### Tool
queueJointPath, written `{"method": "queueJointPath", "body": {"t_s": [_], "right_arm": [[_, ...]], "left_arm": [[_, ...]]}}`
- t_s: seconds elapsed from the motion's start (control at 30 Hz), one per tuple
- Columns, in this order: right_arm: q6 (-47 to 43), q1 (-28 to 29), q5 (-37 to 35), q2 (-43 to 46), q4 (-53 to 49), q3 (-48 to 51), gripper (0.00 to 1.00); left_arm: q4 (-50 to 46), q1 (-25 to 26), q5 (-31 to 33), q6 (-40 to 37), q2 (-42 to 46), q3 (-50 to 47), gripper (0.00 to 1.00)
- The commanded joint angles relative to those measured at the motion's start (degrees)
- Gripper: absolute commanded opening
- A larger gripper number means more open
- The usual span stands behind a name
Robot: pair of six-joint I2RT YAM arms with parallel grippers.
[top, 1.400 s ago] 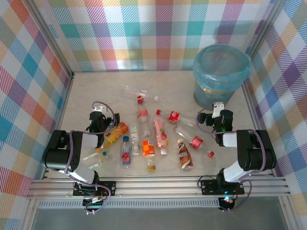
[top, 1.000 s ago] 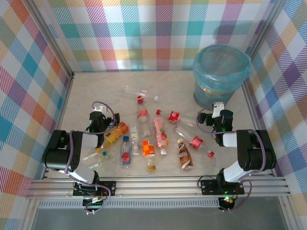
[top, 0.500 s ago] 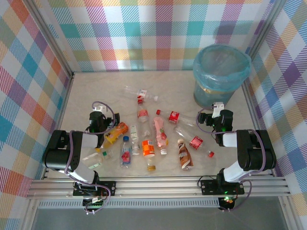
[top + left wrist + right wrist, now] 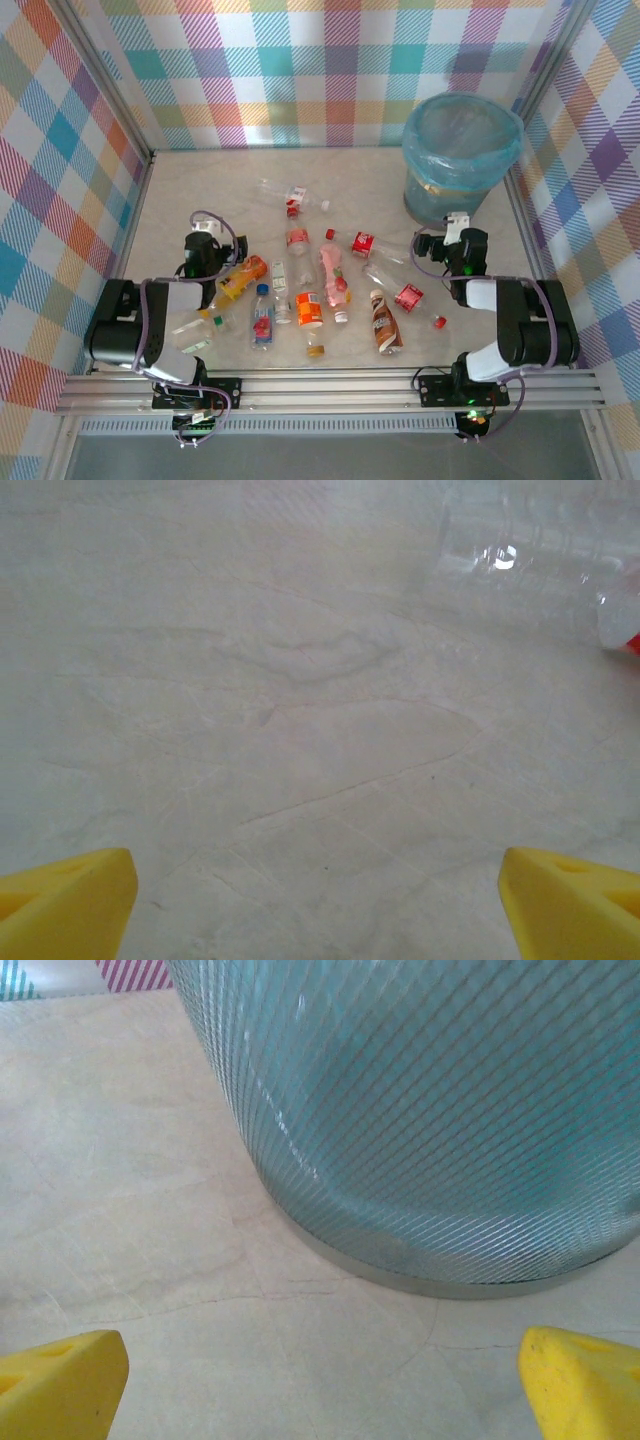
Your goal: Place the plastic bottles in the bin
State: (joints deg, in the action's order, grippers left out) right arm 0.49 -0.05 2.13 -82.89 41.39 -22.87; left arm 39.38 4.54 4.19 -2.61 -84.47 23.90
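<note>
Several plastic bottles lie scattered mid-table: an orange bottle (image 4: 243,277), a pink one (image 4: 333,270), a brown one (image 4: 385,322), a clear one with a red label (image 4: 392,283) and a clear one further back (image 4: 290,195). The bin (image 4: 460,155), grey-blue with a light-blue liner, stands at the back right. My left gripper (image 4: 205,245) hangs low just left of the orange bottle, open over bare table (image 4: 320,910), with a clear bottle (image 4: 540,550) ahead to its right. My right gripper (image 4: 455,240) is open in front of the bin, facing the bin's ribbed wall (image 4: 430,1110), nothing between its fingers (image 4: 320,1390).
Checked walls enclose the marble table (image 4: 190,185) on three sides. A small red cap (image 4: 438,322) tops a clear bottle near the right arm. Another clear bottle (image 4: 195,332) rests beside the left arm's links. Bare table stretches at the back left.
Both arms' rear links have sunk slightly toward the near edge. The grippers, bottles and bin sit where they were.
</note>
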Motion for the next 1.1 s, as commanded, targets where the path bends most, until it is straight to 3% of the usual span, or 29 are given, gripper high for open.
{"method": "queueJointPath", "body": {"t_s": [0.0,0.13,0.3,0.47,0.63,0.83,1.07], "right_arm": [[1.53,-0.22,-1.61,7.49,-4.58,-0.73,1.00],[5.55,-0.13,-1.59,16.88,-19.22,-3.27,1.00],[12.60,0.39,1.36,26.99,-42.34,-9.84,0.97],[16.12,3.93,6.43,33.65,-54.25,-12.85,0.89],[17.64,9.72,8.39,36.30,-62.04,-15.52,0.81],[18.49,17.61,8.04,33.62,-65.66,-19.95,0.77],[20.29,20.75,6.21,31.35,-65.29,-23.20,0.76]], "left_arm": [[-6.44,1.48,4.98,-0.12,9.28,0.89,0.93],[-23.95,6.01,13.82,1.76,18.34,6.06,0.92],[-46.60,10.51,15.57,10.70,21.04,16.74,0.86],[-64.06,17.81,14.24,19.12,17.87,26.02,0.86],[-71.32,25.01,9.31,24.81,13.39,31.29,0.86],[-72.46,25.70,-0.83,29.40,4.03,38.17,0.86],[-75.54,25.70,-3.37,25.94,-9.63,50.28,0.85]]}}
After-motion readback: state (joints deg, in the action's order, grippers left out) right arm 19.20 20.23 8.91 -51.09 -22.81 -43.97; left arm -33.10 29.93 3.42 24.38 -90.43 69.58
